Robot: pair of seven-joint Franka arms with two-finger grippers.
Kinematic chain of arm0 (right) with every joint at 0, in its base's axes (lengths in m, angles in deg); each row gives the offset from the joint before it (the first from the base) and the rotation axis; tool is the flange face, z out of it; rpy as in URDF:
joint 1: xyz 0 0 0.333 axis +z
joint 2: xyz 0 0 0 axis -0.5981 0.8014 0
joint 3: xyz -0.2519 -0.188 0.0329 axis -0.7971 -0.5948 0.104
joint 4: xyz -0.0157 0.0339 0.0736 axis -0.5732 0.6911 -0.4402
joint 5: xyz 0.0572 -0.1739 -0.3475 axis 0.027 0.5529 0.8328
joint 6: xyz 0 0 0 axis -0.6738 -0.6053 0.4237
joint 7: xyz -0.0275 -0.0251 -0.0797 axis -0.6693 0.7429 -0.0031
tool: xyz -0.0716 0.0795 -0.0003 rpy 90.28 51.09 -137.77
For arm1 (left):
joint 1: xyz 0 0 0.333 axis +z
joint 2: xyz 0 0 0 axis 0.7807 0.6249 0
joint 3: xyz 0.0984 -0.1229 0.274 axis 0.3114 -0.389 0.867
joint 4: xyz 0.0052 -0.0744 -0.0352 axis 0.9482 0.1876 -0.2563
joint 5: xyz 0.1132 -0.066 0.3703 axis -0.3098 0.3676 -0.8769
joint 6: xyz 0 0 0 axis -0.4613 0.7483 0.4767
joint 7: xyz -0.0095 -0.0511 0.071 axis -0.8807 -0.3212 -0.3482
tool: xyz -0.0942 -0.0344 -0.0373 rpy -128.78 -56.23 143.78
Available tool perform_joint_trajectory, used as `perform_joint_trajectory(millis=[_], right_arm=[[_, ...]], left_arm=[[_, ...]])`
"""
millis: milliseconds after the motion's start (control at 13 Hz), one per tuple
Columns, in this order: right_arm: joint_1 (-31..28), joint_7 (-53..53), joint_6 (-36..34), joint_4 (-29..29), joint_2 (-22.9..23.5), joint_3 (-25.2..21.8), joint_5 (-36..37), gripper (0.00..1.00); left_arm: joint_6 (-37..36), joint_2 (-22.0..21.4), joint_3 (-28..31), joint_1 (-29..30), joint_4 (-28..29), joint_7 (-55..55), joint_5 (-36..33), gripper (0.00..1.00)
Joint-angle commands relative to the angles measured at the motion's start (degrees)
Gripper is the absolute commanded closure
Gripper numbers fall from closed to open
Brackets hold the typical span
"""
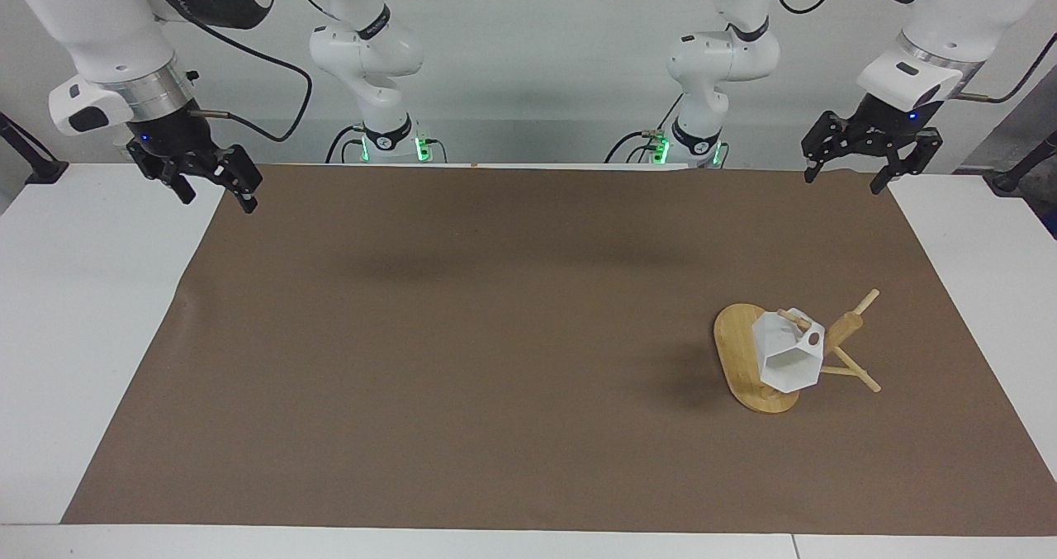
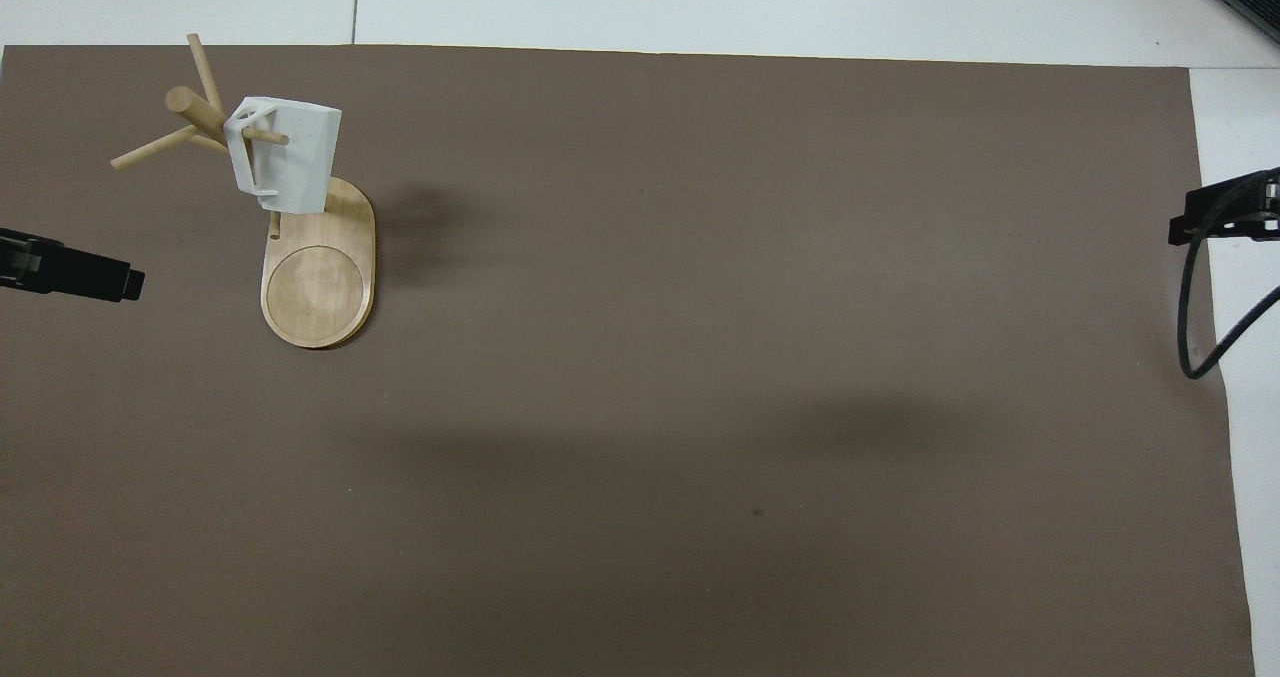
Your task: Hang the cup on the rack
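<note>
A: Cup (image 1: 789, 359) hangs by its handle on a rack (image 1: 842, 338) peg, toward the left arm's end of the table.
B: Left gripper (image 1: 847, 161) and right gripper (image 1: 211, 187) raised over the mat's corners, jaws spread, empty. Looks finished; nothing more needed.

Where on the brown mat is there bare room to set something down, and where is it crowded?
Bare: the whole brown mat from the right arm's end up to the bamboo mug rack, and the strip nearer the robots. Crowded only at the left arm's end, where the faceted white cup hangs on a peg. Left claw and right claw hover open at the corners.
</note>
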Motion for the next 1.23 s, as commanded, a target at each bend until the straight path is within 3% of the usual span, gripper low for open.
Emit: perform_joint_trajectory(millis=[0, 1154], right_arm=[[-0.30, -0.72, -0.35, 1.36, -1.26, 0.02, -1.30, 0.00], [-0.30, -0.72, -0.35, 1.36, -1.26, 0.02, -1.30, 0.00]], left_arm=[[-1.33, -0.46, 0.31, -0.90, -0.36, 0.62, -1.20, 0.00], [-3.26, -1.52, 3.74, -3.37, -0.19, 0.97, -1.73, 0.00]])
